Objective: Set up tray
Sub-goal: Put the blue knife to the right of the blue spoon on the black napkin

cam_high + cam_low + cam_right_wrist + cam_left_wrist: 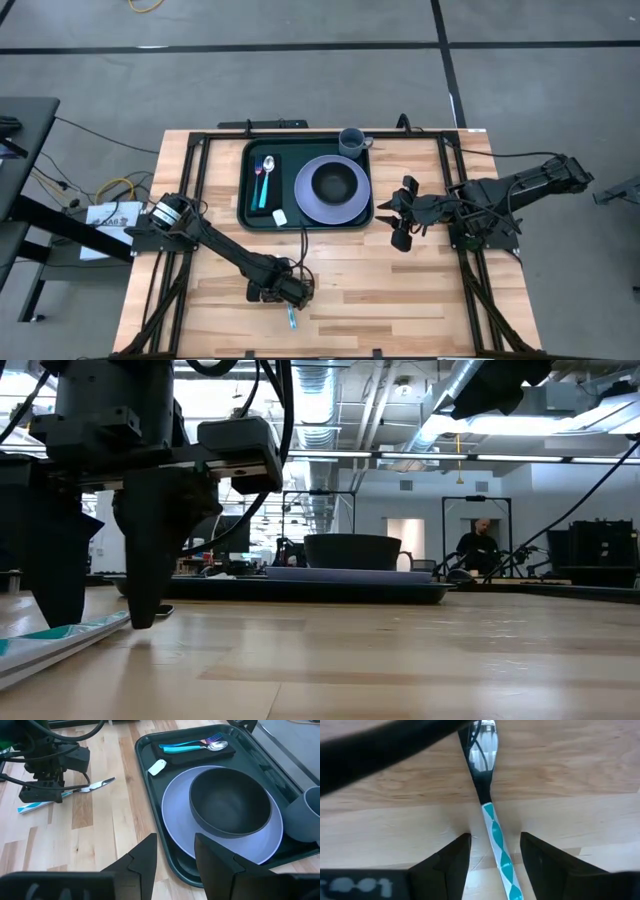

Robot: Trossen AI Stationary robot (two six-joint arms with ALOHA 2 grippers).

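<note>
The left gripper [492, 852] stands low over the bare wood with its fingers parted to a narrow gap, one on each side of the teal-and-white handle of a knife [495, 837] that lies flat between them, not yet pinched. The blade runs out ahead of the fingertips.

The handle is thin and lies flush on the table [400, 290], so the fingers may close above it, or push it sideways if they meet it unevenly.

Well beyond this gripper, at the table's far side, sits the tray [248, 215], its long axis across the table, holding a plate [305, 195], bowl [337, 182], cup [351, 141] and a napkin [272, 198] with spoon and fork.

The right gripper [402, 214] waits open beside the tray.
</note>
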